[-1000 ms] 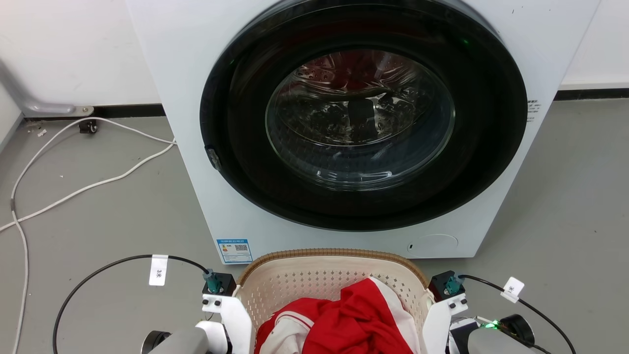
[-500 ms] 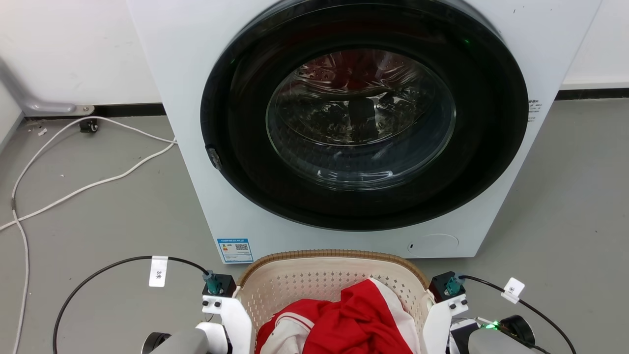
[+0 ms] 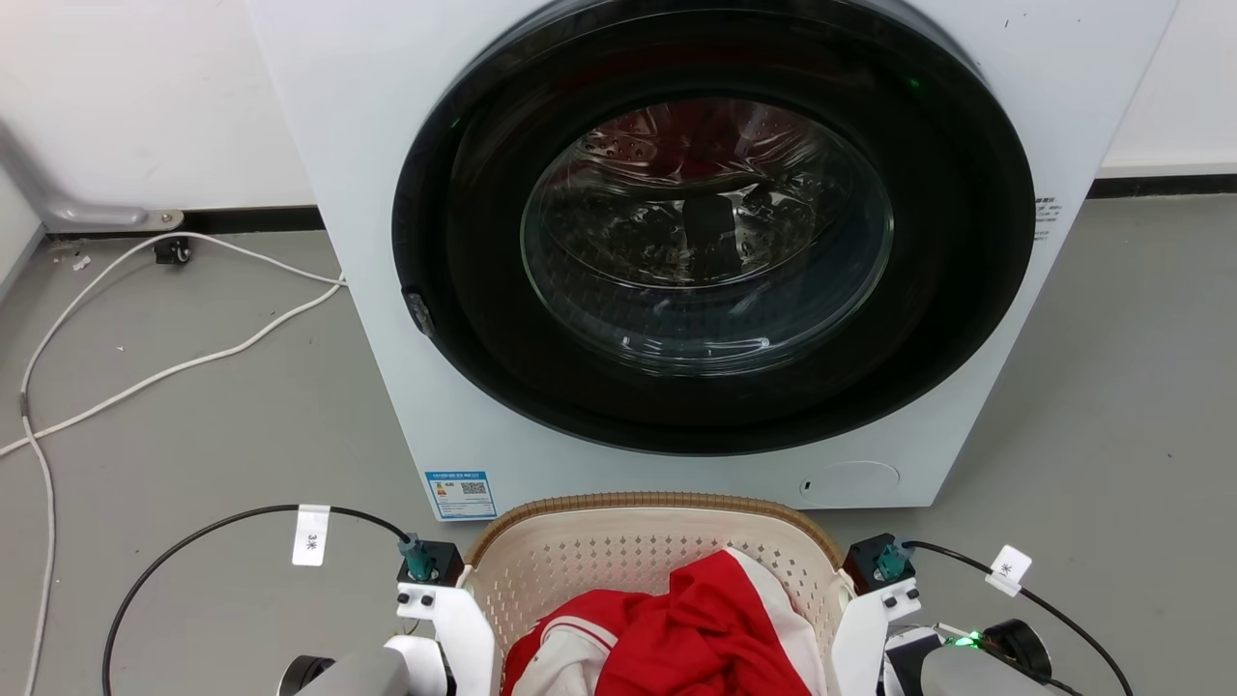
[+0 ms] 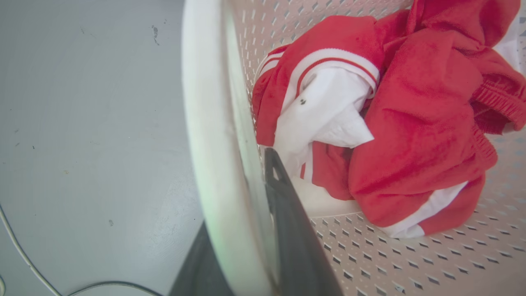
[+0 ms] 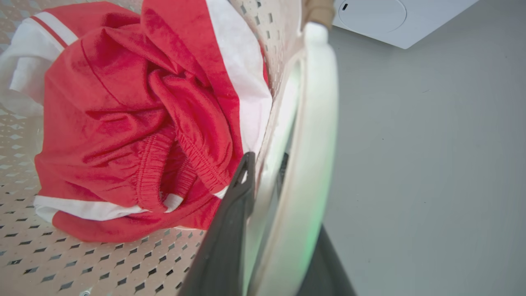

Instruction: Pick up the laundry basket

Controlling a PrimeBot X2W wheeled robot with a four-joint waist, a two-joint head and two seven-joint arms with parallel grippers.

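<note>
Slip at handles: the left handle (image 4: 211, 123) and right handle (image 5: 316, 123) are smooth, curved white plastic. A weak pinch from either claw could let the laundry basket (image 3: 628, 556) slide out as it rises.
Tilt: if one arm lifts faster than the other, the basket would likely tip and the clothes (image 3: 696, 628) would roll to the low side or spill over the rim.
Knock: the basket's far rim lies near the foot of the washing machine (image 3: 387, 193), so a forward swing on the lift could strike its front panel or its round door (image 3: 710, 227).
Snag: a black cable (image 3: 261, 506) loops from each wrist over the floor (image 3: 1111, 406) and could catch as the arms rise. The white cable (image 3: 145, 377) lies well off to the left and looks harmless.
Left claw (image 4: 240, 197): closed on the left handle, one dark finger inside against the perforated wall, the other outside under the handle.
Right claw (image 5: 266, 164): closed on the right handle in the same way, the handle between its fingers.
Basket place: between the two arms, just in front of the washing machine. Whether its base touches the floor cannot be told.
Basket contents: a crumpled bundle of red and white clothes piled in the middle, one edge up against the right wall beside the inner finger. Parts of the perforated bottom are bare.
Machine drum: the door is closed. Its glass shows reflections and a hint of red, and whether laundry lies inside cannot be told.
</note>
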